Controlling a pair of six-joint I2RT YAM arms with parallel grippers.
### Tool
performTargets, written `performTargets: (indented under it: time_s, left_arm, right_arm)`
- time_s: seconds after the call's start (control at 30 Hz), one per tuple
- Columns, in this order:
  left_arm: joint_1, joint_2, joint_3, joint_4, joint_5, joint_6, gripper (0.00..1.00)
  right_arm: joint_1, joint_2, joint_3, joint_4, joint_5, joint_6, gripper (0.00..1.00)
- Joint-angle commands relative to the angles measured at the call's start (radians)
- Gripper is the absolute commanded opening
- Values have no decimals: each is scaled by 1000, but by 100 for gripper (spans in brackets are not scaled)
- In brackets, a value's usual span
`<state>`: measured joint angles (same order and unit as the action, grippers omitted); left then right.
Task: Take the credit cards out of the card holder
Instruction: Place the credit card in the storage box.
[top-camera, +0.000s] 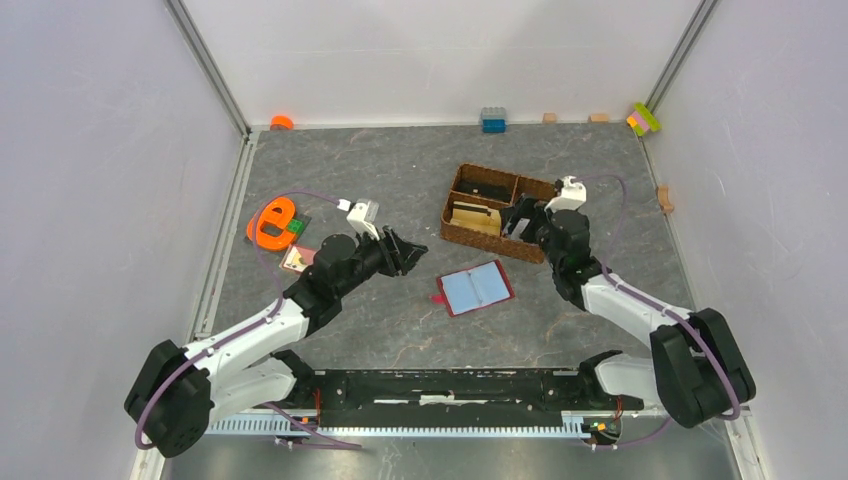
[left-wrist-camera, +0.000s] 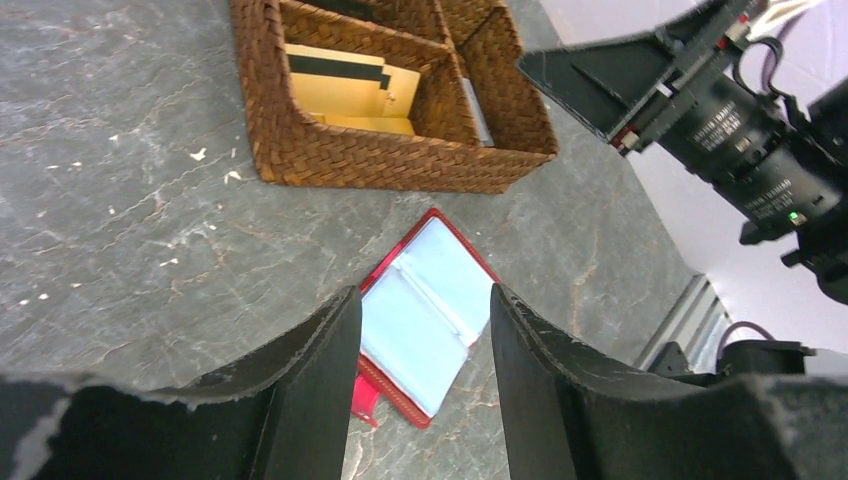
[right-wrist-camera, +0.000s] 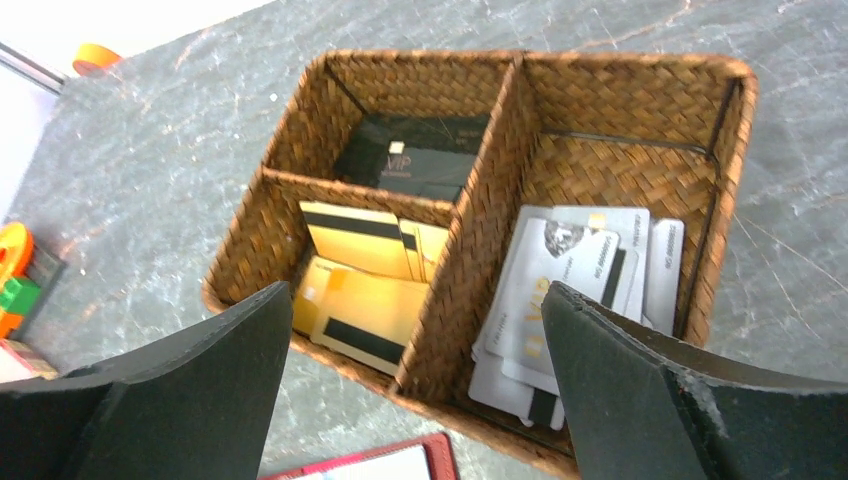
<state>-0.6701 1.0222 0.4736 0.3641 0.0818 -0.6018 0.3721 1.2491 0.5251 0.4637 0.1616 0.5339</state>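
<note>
The brown wicker basket (top-camera: 480, 238) stands on the grey stone-patterned table (top-camera: 380, 160) and is split into three compartments. The card holder (top-camera: 476, 288) lies on the table on the near side of the basket, close to it but not touching. It is spread open and flat, with a dark red border and two light blue inner pages facing up; whether any cards sit in those pages cannot be told. The credit cards that show are inside the basket. A fanned pile of white-grey cards (right-wrist-camera: 560, 260) fills the long compartment at the basket's right. Yellow cards (right-wrist-camera: 370, 305) with dark stripes lie in the near left compartment, and several black cards rest in the far left one. The right gripper (right-wrist-camera: 416, 290) hangs over the basket's right compartment with its fingers spread wide and nothing between them. The left gripper (left-wrist-camera: 422, 292) hovers above the table to the near left of the basket, beside the card holder. Its fingers are parted at a moderate gap and are empty. An orange ring-shaped piece (top-camera: 272, 222) lies well to the basket's left, and a blue block (top-camera: 493, 120) sits beyond the basket at the far wall.
</note>
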Motion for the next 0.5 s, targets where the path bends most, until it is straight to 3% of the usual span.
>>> performTargets:
  time_s: [0.0, 0.2, 0.33, 0.47]
  left_arm:
    - [-2, -19, 17, -20, -67, 85, 58]
    - [-3, -33, 6, -36, -139, 119, 77]
    - [-2, 39, 53, -93, -74, 107, 84]
    - [-3, 154, 130, -269, 27, 42, 84]
  right_arm:
    - [40, -76, -88, 148, 32, -101, 98]
    - [115, -173, -204, 305, 30, -159, 98]
    - [133, -211, -139, 117, -32, -157, 98]
    - [143, -267, -116, -82, -37, -122, 98]
